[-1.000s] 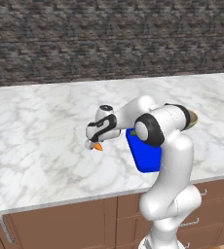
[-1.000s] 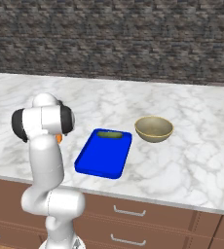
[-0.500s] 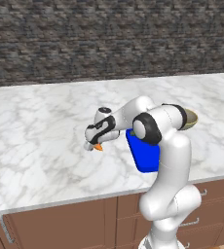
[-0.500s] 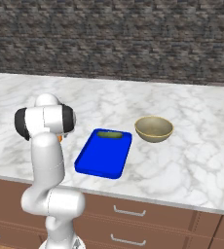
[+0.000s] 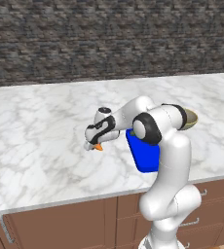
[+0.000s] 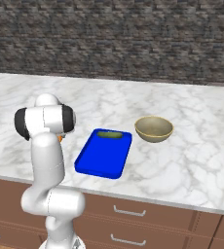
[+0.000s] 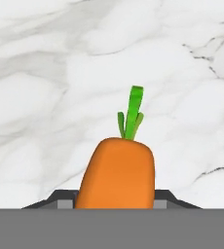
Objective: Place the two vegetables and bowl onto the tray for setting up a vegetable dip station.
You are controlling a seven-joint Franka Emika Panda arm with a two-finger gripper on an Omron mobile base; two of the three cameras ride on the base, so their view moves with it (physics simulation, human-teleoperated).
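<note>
The tray [image 6: 103, 158] lies on the counter [image 6: 192, 146] with the cucumber [image 6: 109, 134] in its far end, the bowl [image 6: 154, 129] sits just to its right, and the carrot [image 5: 99, 146] is to its left, between the gripper's [image 5: 93, 146] fingers on the counter.

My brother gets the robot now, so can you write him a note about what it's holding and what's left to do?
Gripper: shut on the carrot, still down on the marble counter, to the left of the tray.
Cucumber: already lying in the tray, at its far end.
Bowl: on the counter just right of the tray's far corner, not on it.
Done: cucumber on the tray, carrot gripped.
Left: carry the carrot to the tray and let go, then move the bowl onto the tray.
</note>
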